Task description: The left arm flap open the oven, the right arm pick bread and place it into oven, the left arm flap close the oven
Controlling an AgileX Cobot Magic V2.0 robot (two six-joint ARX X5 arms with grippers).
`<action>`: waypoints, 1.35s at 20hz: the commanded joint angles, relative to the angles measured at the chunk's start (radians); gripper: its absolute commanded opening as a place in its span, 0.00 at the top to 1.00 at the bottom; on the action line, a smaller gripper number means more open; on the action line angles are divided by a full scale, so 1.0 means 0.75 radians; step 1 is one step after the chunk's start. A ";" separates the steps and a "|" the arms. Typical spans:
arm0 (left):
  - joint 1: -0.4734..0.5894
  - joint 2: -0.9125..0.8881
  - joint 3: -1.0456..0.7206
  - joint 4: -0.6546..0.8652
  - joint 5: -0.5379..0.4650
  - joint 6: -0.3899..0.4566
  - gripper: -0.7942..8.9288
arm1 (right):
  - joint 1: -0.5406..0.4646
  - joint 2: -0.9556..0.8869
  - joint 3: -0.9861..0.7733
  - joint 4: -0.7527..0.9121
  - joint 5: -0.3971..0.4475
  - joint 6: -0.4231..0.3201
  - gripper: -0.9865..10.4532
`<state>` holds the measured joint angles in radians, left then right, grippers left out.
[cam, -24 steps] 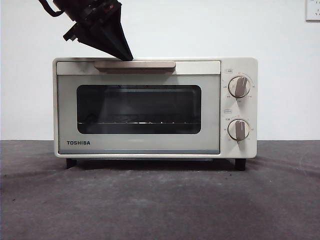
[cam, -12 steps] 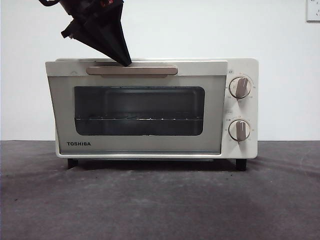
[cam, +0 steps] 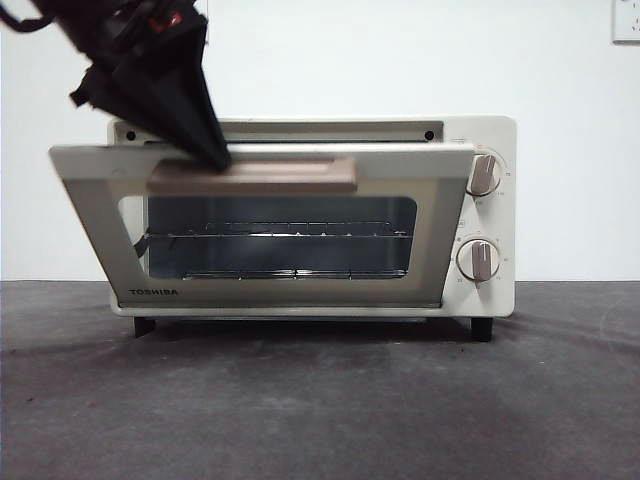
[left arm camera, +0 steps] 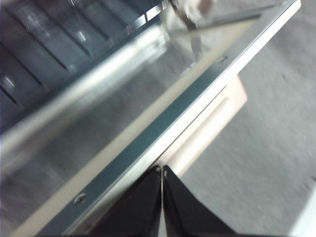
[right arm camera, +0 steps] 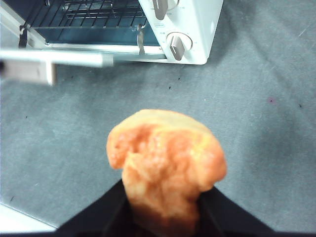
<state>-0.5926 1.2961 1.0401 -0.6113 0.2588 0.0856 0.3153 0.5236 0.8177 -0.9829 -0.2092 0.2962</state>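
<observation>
Standing on the dark grey worktop point(cam: 320, 400), the cream-white TOSHIBA toaster oven point(cam: 490, 215) has its door point(cam: 90, 215) tilted outward from the top, about half open. Its glass window shows a wire rack point(cam: 275, 233) inside. Two beige knobs point(cam: 481, 259) sit on the panel at the side of the door. The left claw point(cam: 212, 158) comes down from above, its two black jaws pressed together with nothing between them, and its pointed tip is touching the beige bar handle point(cam: 255, 176) near one end. The right claw point(right arm camera: 163, 217) is closed around the bread point(right arm camera: 165, 158), a small golden-orange lumpy chunk with a rough torn surface, held above the worktop in front of the oven, well apart from it.
</observation>
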 commanded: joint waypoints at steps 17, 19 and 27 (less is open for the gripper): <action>-0.094 -0.005 -0.239 0.164 -0.056 -0.132 0.91 | 0.008 0.002 0.021 0.014 0.000 0.011 0.81; -0.094 -0.005 -0.258 0.182 -0.056 -0.149 0.91 | 0.008 0.002 0.021 0.014 0.000 0.009 0.81; -0.152 -0.005 -0.363 0.251 -0.057 -0.212 0.91 | 0.008 0.002 0.021 0.018 0.001 0.009 0.81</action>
<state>-0.6987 1.2774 0.7639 -0.4328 0.2184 -0.0631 0.3153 0.5236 0.8177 -0.9825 -0.2092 0.2962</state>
